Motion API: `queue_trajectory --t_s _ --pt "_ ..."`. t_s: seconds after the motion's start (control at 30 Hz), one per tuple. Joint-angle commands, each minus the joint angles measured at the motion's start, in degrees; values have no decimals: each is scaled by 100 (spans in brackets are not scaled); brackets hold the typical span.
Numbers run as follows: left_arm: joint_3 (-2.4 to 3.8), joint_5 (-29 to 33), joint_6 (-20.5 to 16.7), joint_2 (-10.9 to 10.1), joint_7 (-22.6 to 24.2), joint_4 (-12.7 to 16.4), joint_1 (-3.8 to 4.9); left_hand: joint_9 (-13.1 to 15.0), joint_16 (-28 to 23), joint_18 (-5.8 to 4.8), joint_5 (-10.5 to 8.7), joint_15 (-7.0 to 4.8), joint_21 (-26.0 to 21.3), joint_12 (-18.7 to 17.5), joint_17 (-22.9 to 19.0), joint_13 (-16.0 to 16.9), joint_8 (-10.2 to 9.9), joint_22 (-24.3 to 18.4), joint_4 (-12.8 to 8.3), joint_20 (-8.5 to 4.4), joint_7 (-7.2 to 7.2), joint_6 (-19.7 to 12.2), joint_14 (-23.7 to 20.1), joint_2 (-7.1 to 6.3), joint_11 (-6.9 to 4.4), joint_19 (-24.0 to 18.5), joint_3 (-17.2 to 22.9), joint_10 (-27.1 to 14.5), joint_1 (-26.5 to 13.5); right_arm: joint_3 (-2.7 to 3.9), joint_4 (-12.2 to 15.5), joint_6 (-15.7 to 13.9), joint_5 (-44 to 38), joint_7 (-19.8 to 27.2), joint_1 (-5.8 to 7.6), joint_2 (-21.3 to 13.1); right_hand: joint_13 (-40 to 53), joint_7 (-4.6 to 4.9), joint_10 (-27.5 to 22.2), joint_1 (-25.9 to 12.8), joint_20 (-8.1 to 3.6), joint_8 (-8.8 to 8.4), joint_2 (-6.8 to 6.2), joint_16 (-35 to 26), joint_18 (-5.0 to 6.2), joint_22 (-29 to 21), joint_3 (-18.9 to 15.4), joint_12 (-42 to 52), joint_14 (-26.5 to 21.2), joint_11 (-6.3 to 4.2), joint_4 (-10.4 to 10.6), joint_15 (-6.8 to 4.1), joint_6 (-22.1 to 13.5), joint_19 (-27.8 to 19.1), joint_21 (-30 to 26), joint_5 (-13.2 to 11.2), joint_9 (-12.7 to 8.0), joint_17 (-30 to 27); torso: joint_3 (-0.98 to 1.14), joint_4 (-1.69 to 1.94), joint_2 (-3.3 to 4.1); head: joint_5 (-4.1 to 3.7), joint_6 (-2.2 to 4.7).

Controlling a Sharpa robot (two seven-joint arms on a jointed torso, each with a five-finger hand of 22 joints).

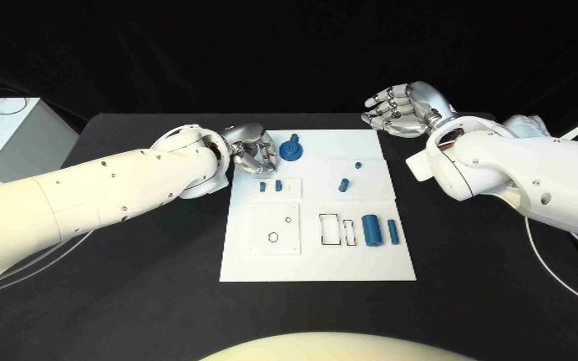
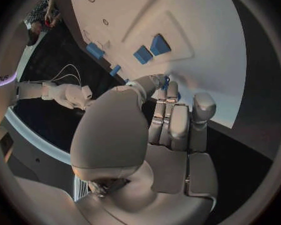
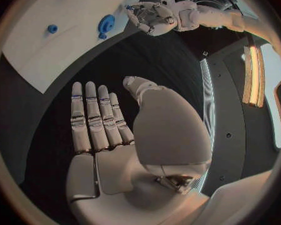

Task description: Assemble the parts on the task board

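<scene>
The white task board (image 1: 319,261) lies mid-table. A large round blue part (image 1: 291,149) sits near its far left corner, with a small peg (image 1: 357,165), a short piece (image 1: 345,184) and two little pegs (image 1: 270,185) nearby; two blue cylinders (image 1: 382,231) stand at the right. My left hand (image 1: 252,155) hovers at the board's far left edge just beside the round part, fingers curled in under the thumb (image 2: 137,87), a small blue piece held between thumb and fingertips. My right hand (image 1: 408,110) is raised beyond the far right corner, fingers (image 3: 93,117) straight and apart, holding nothing.
Outlined slots mark the board: a square with a hole (image 1: 280,229) and narrow rectangles (image 1: 337,230). A white box (image 1: 24,131) stands at the table's far left, with thin cables beside it. Black tabletop (image 1: 133,294) surrounds the board.
</scene>
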Motion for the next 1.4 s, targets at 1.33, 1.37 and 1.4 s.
queue_trajectory --t_s 1.33,1.37,1.4 --pt "-10 -125 488 172 -170 -148 -1 12 19 -92 8 -9 12 -40 -12 15 -58 -4 -73 -11 -6 58 14 32 1 30 9 63 5 2 20 49 -63 65 -1 -12 -6 255 43 4 7 -20 -27 -36 76 -6 40 -22 -22 3 -1 13 34 -49 3 26 -6 -6 -4 4 -1 -34 -25" --pt "-11 -127 491 171 -165 -147 -1 22 21 -94 4 -15 17 -41 -11 27 -57 4 -88 -13 -15 92 14 37 -9 33 4 95 3 2 20 49 -63 65 -1 -13 -6 255 43 4 7 -20 -27 -36 76 -6 40 -22 -22 3 -1 13 34 -49 3 26 -6 -6 -3 5 -1 -35 -26" --pt "-12 -128 491 169 -162 -147 -1 28 24 -93 2 -20 18 -39 -7 36 -56 6 -97 -15 -21 112 16 39 -17 32 0 114 3 2 20 49 -63 65 -1 -13 -6 255 43 4 7 -20 -27 -36 76 -6 40 -22 -22 3 -1 13 34 -49 3 26 -6 -6 -4 6 -1 -35 -27"
